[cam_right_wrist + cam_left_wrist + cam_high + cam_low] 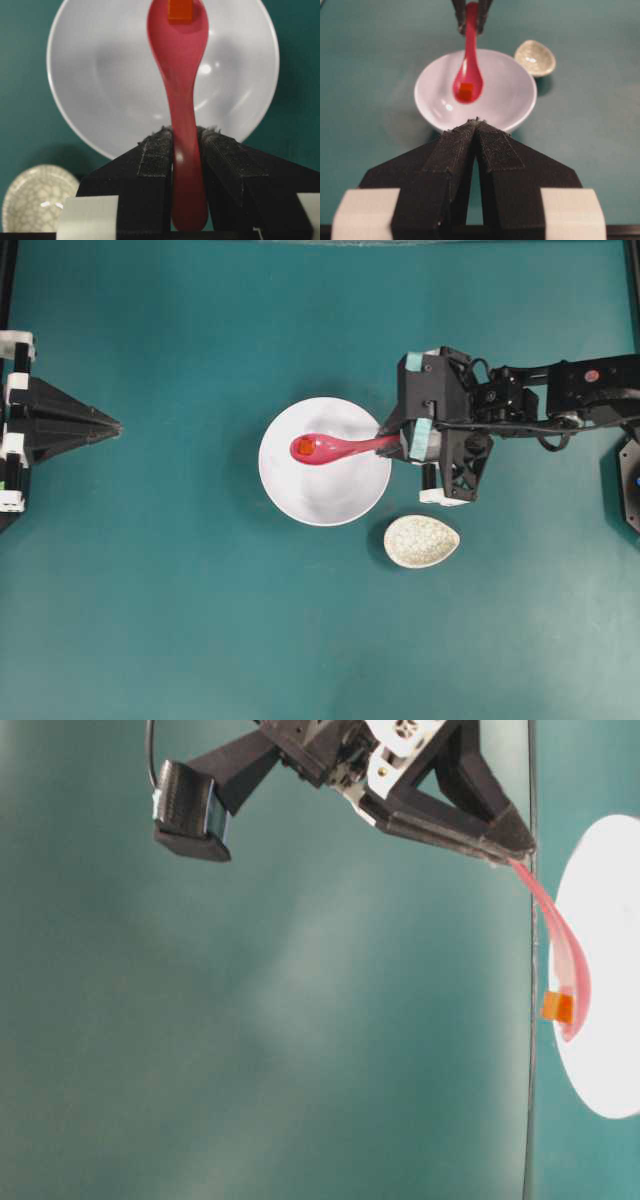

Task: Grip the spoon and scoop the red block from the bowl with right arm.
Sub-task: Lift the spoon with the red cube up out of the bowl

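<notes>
The white bowl (325, 495) sits mid-table. Above it hangs the pink-red spoon (340, 448), its scoop over the bowl's left half. The red block (305, 446) lies inside the scoop, also visible as an orange cube (180, 10) at the top of the right wrist view. My right gripper (185, 135) is shut on the spoon's handle (187, 170), both pads pressed against it, just past the bowl's right rim. My left gripper (477, 122) rests at the table's far left, shut with nothing in it, pointing toward the bowl (520, 100).
A small speckled teardrop dish (421, 541) lies just right of and below the bowl, clear of the right gripper's body. The left arm's base (40, 425) sits at the left table edge. Teal table surface surrounds everything.
</notes>
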`<state>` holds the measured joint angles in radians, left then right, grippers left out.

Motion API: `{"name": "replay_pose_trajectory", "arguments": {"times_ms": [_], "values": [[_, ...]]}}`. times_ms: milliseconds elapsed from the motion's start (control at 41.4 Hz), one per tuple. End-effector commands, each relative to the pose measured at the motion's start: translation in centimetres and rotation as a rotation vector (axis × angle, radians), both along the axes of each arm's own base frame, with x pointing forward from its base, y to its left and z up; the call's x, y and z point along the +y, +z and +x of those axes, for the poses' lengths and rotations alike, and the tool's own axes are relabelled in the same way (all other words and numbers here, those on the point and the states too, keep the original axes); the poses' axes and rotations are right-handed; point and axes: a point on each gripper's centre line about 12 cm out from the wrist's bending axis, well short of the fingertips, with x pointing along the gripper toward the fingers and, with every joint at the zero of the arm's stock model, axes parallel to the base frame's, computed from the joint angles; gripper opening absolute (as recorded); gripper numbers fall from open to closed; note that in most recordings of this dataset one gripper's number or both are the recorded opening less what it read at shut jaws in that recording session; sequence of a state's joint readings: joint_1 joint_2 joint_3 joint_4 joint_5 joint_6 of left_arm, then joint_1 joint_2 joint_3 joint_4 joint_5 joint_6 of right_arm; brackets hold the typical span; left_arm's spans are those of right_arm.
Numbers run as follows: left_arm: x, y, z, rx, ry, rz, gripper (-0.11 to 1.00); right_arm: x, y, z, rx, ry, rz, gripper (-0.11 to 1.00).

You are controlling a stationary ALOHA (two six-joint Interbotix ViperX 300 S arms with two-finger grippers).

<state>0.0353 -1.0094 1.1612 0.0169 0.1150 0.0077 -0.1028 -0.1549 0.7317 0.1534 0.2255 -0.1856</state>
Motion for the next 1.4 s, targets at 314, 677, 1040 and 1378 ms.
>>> {"name": "replay_pose_trajectory", "arguments": {"times_ms": [314,677,1040,1378], "values": [[0.1,0.8,0.3,-0.020,0.003,0.002,0.03,0.0,-0.3,-0.8,-0.096,-0.029,-0.003,0.24],[0.1,0.9,0.2,-0.023,0.003,0.002,0.03,-0.1,-0.8,-1.1,-0.128,-0.070,0.022,0.24],[0.1,0.8,0.1,-0.012,0.003,0.004,0.03,0.1,2.2,-0.3,-0.123,-0.042,0.028,0.24],[0.1,0.9,0.1,-0.014,0.003,0.001,0.03,0.3,4.9,-0.6,-0.144,-0.031,0.035,0.24]]}}
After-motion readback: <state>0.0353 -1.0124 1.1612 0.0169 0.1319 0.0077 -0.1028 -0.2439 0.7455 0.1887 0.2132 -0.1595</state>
